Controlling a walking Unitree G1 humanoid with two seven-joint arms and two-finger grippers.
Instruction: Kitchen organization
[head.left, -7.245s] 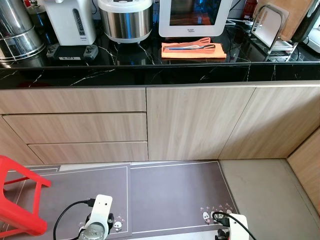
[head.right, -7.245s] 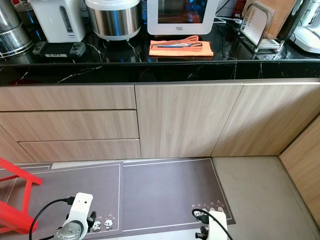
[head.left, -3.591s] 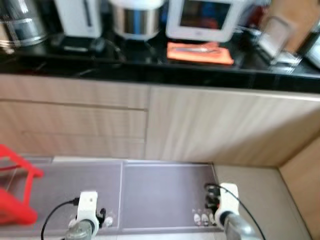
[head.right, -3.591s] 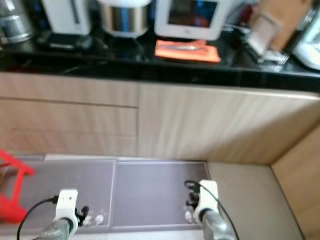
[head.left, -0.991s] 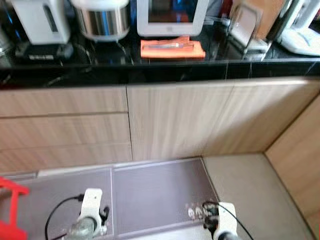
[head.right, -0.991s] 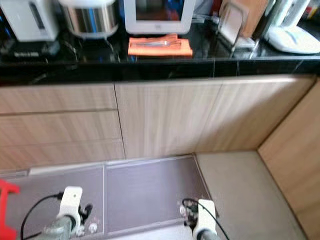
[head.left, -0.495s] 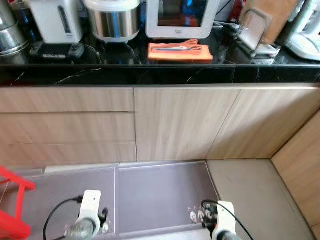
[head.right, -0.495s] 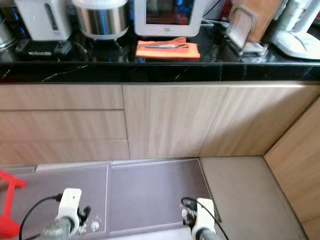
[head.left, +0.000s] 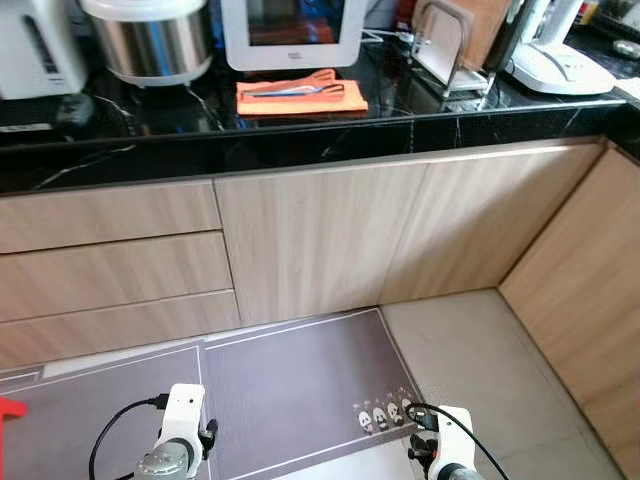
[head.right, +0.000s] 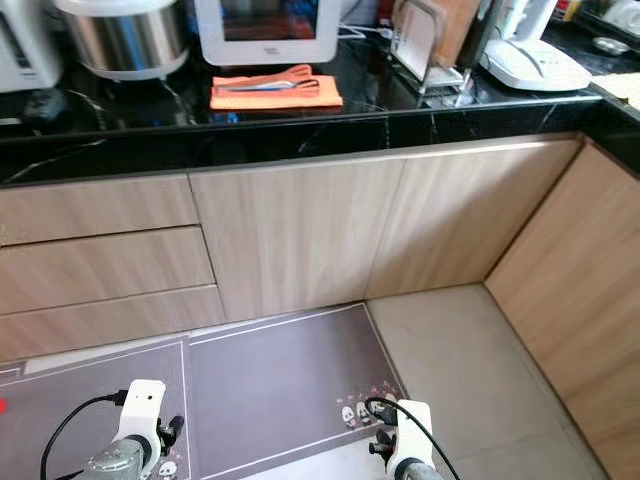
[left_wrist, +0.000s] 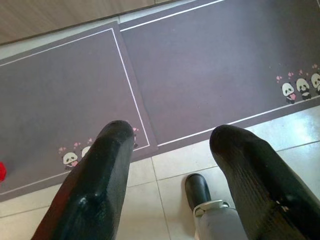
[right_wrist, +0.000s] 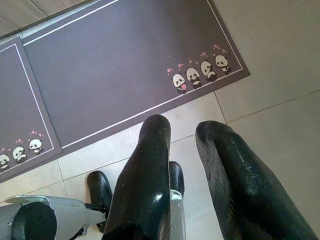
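Observation:
An orange cloth (head.left: 300, 98) lies on the black stone counter (head.left: 330, 130), with metal tongs (head.left: 296, 88) resting on it. Behind it stand a white screen-fronted appliance (head.left: 292, 30) and a steel rice cooker (head.left: 150, 42). Both arms hang low over the floor, far below the counter. My left gripper (left_wrist: 170, 142) is open wide above the grey mat and holds nothing. My right gripper (right_wrist: 183, 131) is open by a narrow gap over the tiles at the mat's edge, also with nothing in it.
Wooden drawers (head.left: 110, 270) and cabinet doors (head.left: 310, 240) run under the counter. A wood side panel (head.left: 585, 290) closes off the right. A metal rack with boards (head.left: 450, 50) and a white appliance base (head.left: 556, 70) sit on the counter's right. Panda-print mats (head.left: 300, 390) cover the floor.
The whole view has swung to the right, so the red stool has nearly left the picture and the right-hand panel shows more. Both arms still hang as before.

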